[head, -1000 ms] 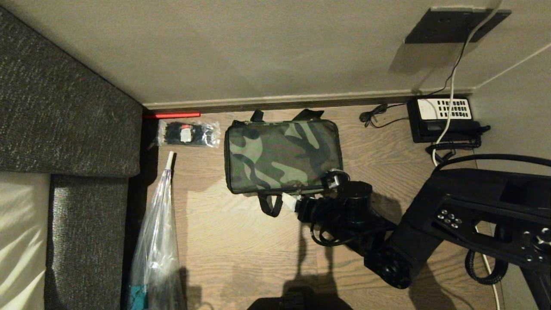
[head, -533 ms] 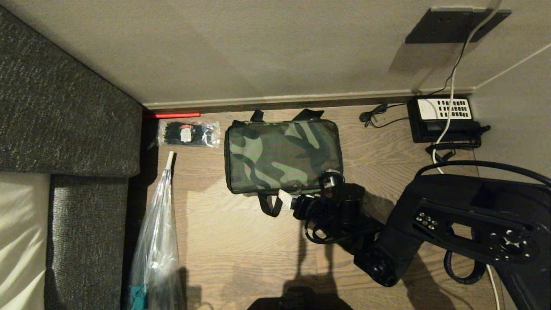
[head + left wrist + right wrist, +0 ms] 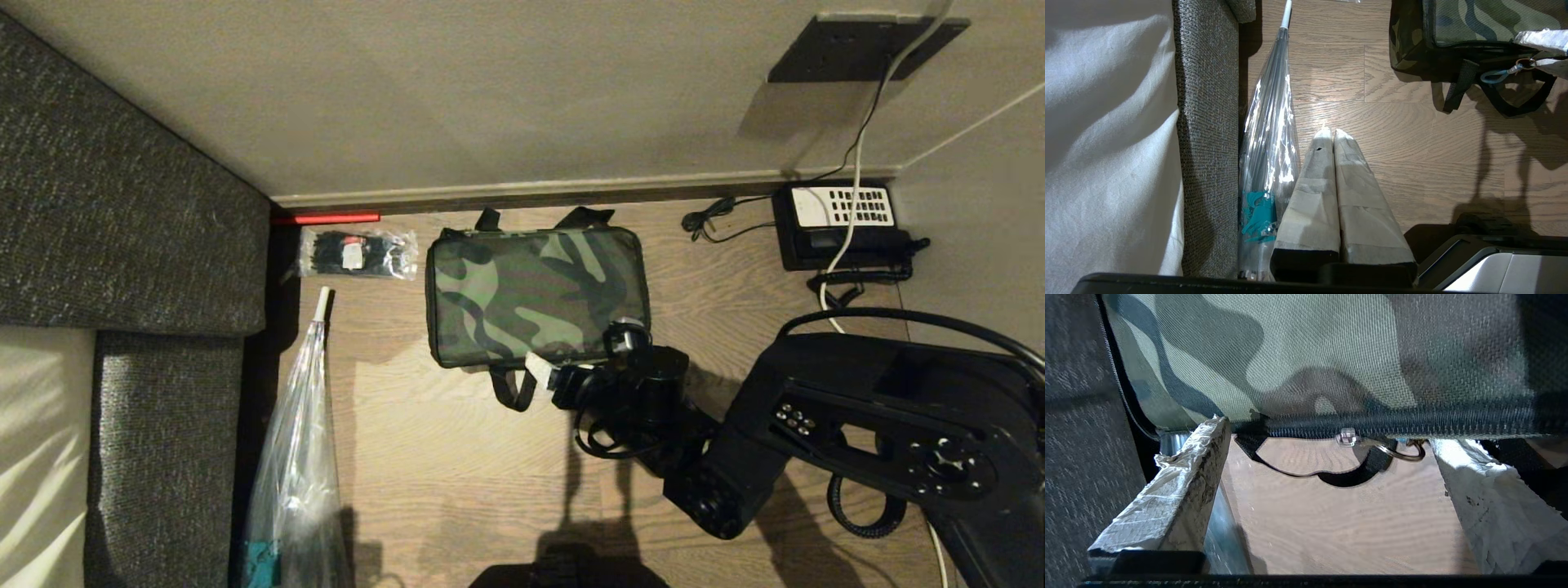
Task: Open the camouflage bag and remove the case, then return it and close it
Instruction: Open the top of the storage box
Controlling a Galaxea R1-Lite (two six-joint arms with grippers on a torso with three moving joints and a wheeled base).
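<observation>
Camouflage bag (image 3: pixel 537 296) lies zipped shut on the wooden floor (image 3: pixel 457 457), its far edge near the wall's baseboard, black straps showing at both long sides. The right claw (image 3: pixel 575 355) sits at the bag's near edge, toward its right corner, fingers spread wide on either side of the zipper pull ring (image 3: pixel 1400 451), gripping nothing. The left claw (image 3: pixel 1329 132) hangs over the floor beside a wrapped umbrella (image 3: pixel 1271 134), fingers pressed together, empty. A black telephone (image 3: pixel 841 224) stands in the far right corner.
</observation>
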